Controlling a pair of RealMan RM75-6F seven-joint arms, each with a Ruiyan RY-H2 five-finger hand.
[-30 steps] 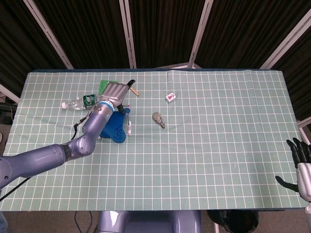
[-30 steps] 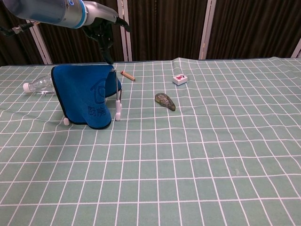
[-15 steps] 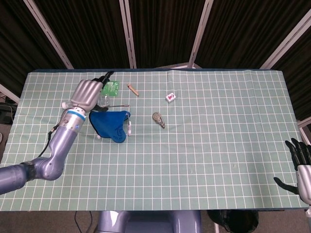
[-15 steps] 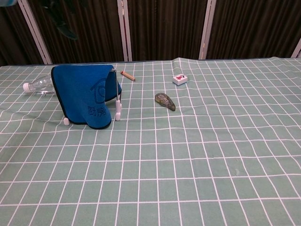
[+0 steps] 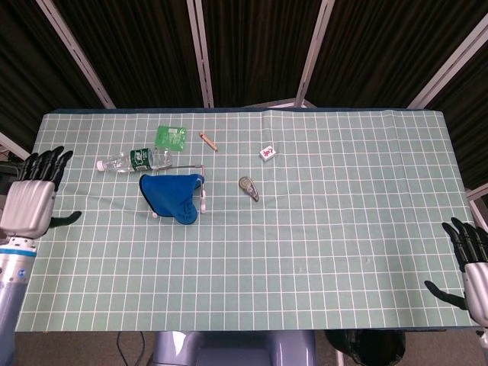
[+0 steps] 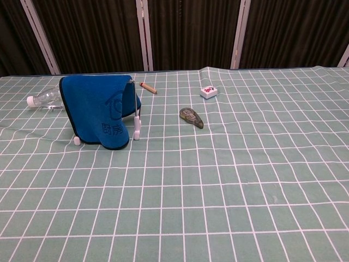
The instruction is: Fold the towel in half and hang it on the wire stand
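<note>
Both hands sit far out at the table's ends, well apart from the work. Over the near left edge the left hand shows its back with dark fingers spread upward and the thumb out to the side, holding nothing. At the near right corner the right hand is likewise open-fingered and bare; neither shows in the chest view.

Draped over the wire stand, the blue towel hangs folded, its rounded lower edge almost down to the cloth. A white-tipped foot of the stand pokes out on each side of it.

Just behind the towel, toward the left, a clear plastic bottle with a green label lies on its side. A green packet lies flat beyond the bottle, and a small brown stick lies near it to the right. Right of the stand lies a dark oval object, and further back a little white block with red markings. Everything rests on a green checked tablecloth, with dark curtains behind.
</note>
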